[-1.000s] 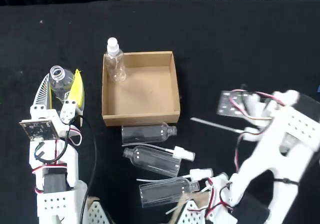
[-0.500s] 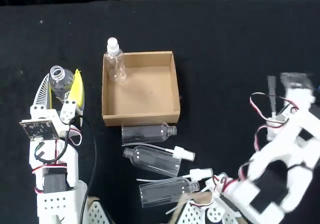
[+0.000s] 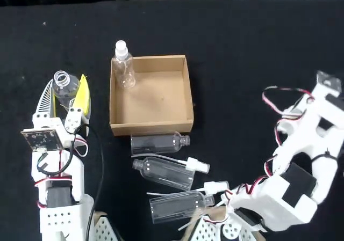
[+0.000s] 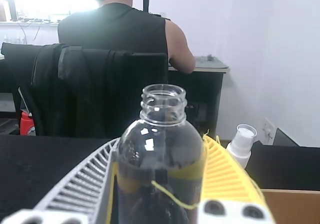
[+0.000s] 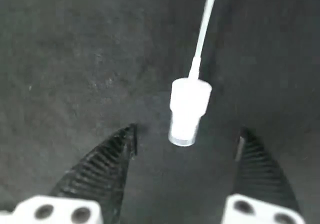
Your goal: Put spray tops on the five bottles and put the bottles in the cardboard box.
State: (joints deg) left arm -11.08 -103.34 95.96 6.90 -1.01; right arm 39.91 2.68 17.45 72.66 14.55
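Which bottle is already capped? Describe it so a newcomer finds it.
On the black table, find the cardboard box. At its far-left corner stands a clear bottle. It alone wears a white spray top; the three lying bottles and the open bottle in the left gripper are bare-necked.

Over the last second I've watched the white right arm (image 3: 303,139) lower over the black table, well to the right of the brown cardboard box (image 3: 151,127), opening its claw as it went. The white plastic spray top with its thin dip tube (image 5: 189,107) has left its spot just right of the box. It now sits between the spread fingers of the right claw (image 5: 188,130), touching neither.
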